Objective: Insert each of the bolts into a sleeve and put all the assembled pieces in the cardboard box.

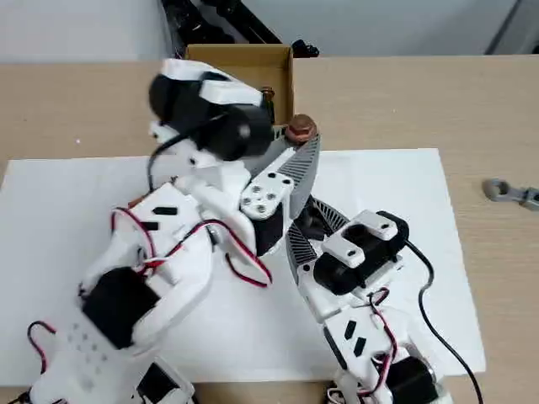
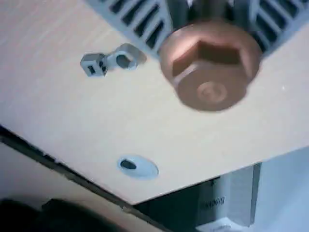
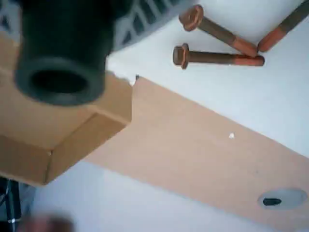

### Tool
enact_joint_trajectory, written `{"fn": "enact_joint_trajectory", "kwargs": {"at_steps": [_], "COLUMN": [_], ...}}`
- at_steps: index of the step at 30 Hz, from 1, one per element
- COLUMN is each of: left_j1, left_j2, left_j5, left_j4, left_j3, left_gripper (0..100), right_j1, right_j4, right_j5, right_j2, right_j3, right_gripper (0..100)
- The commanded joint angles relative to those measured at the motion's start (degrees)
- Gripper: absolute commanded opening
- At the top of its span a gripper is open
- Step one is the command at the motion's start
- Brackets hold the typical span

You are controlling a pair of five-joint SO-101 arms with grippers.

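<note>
Your left gripper (image 1: 299, 145) is up at the far edge of the white sheet (image 1: 379, 194). Its grey ribbed fingers (image 2: 140, 21) are clamped on a copper-coloured flange bolt (image 2: 210, 65). In the high view the bolt's head faces up, just beside the right wall of the cardboard box (image 1: 240, 57), at that wall's near end. The bolt's shank is hidden between the fingers.

Your right gripper (image 1: 307, 225) sits nearer to you, over the middle of the sheet and partly under the left arm's wrist. In its own wrist view a grey finger lies against a black sleeve (image 3: 60, 53), so the gripper is grasping the sleeve. The sleeve's open bore faces the camera, with a corner of the box behind it.

Three more bolts lie loose on the sheet. Two of them (image 3: 217, 58) (image 3: 217, 31) have tips close together, and the third (image 3: 285, 26) meets them from the other side.

Inside the box, against its right wall, stands a dark piece with a brownish top (image 1: 268, 99); you cannot tell more about it.

On the bare worktop (image 1: 421, 101), well to the right of the sheet, lies a small grey metal tool with a ring end (image 1: 505, 192). A cable grommet (image 2: 137, 166) is set in the worktop near its edge.
</note>
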State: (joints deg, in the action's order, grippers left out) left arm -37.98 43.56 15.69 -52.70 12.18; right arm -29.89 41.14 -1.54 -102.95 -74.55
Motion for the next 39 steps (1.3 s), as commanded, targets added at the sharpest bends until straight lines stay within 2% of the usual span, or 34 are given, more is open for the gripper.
{"fn": "enact_joint_trajectory", "kwargs": {"at_steps": [1, 9, 13, 32, 39], "left_j1": [-0.4, -0.3, -0.2, -0.3, -0.4], "left_j2": [1.1, 1.1, 1.7, 1.4, 1.6], "left_j5": [0.3, 2.3, 2.2, 2.1, 2.4], "left_j4": [0.1, 0.4, 3.6, 2.1, 0.4], "left_j3": [-2.3, 4.9, 9.4, 9.2, 9.4], "left_gripper": [0, 0, 0, 1, 7], "right_j1": [0.6, 0.6, 0.6, 0.6, 0.6], "right_j4": [-1.6, -1.6, -1.6, -1.6, -1.5], "right_j5": [-0.8, -0.8, -0.8, -0.8, -0.8], "right_j2": [0.0, 0.0, 0.0, 0.0, 0.0], "right_j3": [0.5, 0.5, 0.5, 0.9, 1.6], "right_gripper": [0.3, 0.3, 0.3, 0.3, 0.3]}}
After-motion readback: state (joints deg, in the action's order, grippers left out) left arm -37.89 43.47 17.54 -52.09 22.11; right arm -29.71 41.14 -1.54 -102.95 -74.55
